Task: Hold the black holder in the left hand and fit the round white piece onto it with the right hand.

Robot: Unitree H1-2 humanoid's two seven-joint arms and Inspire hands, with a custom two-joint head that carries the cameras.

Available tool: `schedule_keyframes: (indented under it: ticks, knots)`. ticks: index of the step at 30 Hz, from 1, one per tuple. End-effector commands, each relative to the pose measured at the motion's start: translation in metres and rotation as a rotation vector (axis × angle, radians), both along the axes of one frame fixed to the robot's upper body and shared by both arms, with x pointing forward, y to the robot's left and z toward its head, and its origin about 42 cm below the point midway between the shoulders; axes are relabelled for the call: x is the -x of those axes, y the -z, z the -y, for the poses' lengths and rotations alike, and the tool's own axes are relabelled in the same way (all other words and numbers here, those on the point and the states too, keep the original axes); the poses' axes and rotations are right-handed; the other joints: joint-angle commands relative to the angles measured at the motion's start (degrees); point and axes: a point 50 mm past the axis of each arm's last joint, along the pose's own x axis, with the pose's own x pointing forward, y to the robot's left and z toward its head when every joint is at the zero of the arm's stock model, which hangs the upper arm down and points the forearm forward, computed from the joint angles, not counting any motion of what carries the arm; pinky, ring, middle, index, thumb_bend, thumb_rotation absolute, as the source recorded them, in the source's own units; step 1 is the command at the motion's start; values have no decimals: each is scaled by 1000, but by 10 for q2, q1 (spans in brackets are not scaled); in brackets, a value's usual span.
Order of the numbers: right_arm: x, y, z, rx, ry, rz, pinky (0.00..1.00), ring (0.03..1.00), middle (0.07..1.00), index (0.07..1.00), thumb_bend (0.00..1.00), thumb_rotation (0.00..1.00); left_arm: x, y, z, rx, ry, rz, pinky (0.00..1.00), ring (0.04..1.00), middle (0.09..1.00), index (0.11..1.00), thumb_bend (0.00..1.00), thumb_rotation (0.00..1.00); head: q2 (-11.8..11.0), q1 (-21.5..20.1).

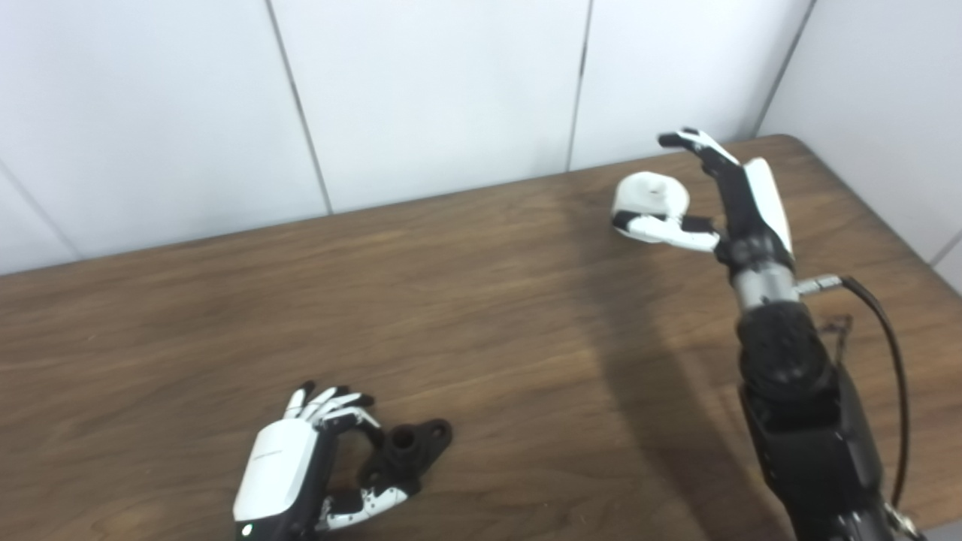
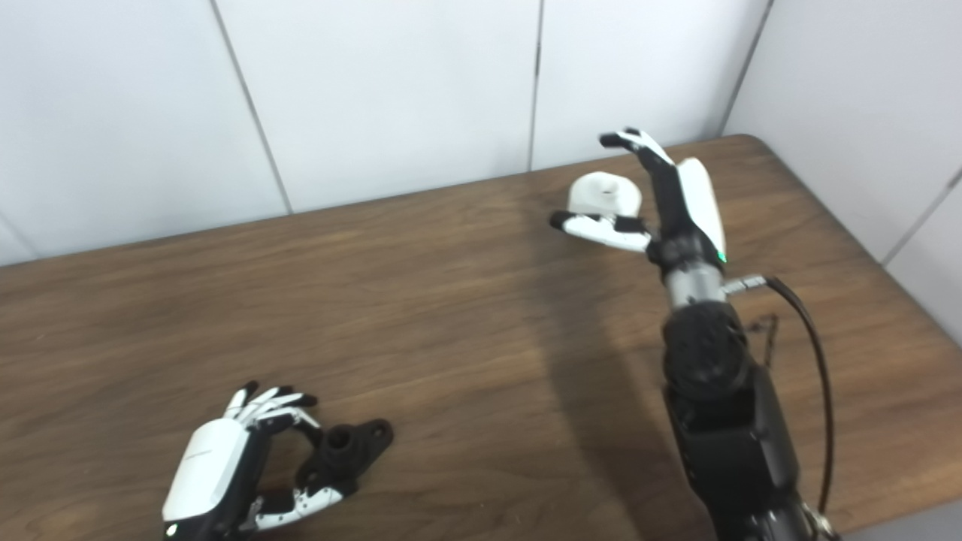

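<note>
Near edge, left: the left robot hand (image 1: 301, 458) curls around the black holder (image 1: 406, 454), which lies on the brown worktop (image 1: 488, 315). Its fingers arch over the near-left end of the holder and the thumb lies beneath the near side; whether the grip is firm or merely cupped cannot be told. The holder's long axis runs diagonally, from the hand toward the upper right, with a raised socket at its middle and a free lobe pointing away from the hand.

Far edge, right: the right robot hand (image 1: 721, 203) stands spread, fingers raised, thumb reaching left in front of the round white piece (image 1: 650, 197). The piece rests on the worktop just left of the palm, between thumb and fingers; firm contact is not evident.

Governing relation: the white piece lies far up and to the right of the holder, well apart, so the right robot hand is much the nearer to it. Judged from this, closing on the piece precedes carrying it down-left to the socket.

A small grey printed label appears on the white back of the left robot hand.
</note>
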Motion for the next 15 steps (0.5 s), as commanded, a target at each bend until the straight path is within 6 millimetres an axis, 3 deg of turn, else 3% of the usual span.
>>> schedule_keyframes:
  ticks: [1, 6, 10, 15]
  knots:
    - [-8, -23, 8, 56, 12, 63, 934, 942, 937, 755, 861, 281, -2, -4, -9, -22, -3, 10, 999, 864, 767, 485, 519, 42, -1, -6]
    - [-24, -29, 21, 156, 41, 18, 910, 959, 953, 765, 871, 308, -2, -4, -11, -26, -4, 8, 991, 857, 762, 485, 519, 42, -6, -17]
    - [-42, -33, 33, 223, 53, -44, 988, 996, 989, 777, 903, 258, -3, -5, -11, -28, -3, 6, 989, 853, 761, 485, 519, 41, -8, -19]
    - [-62, -36, 48, 303, 60, -148, 1000, 1000, 1000, 786, 925, 251, -3, -5, -10, -27, -3, 8, 984, 847, 759, 485, 519, 41, -10, -18]
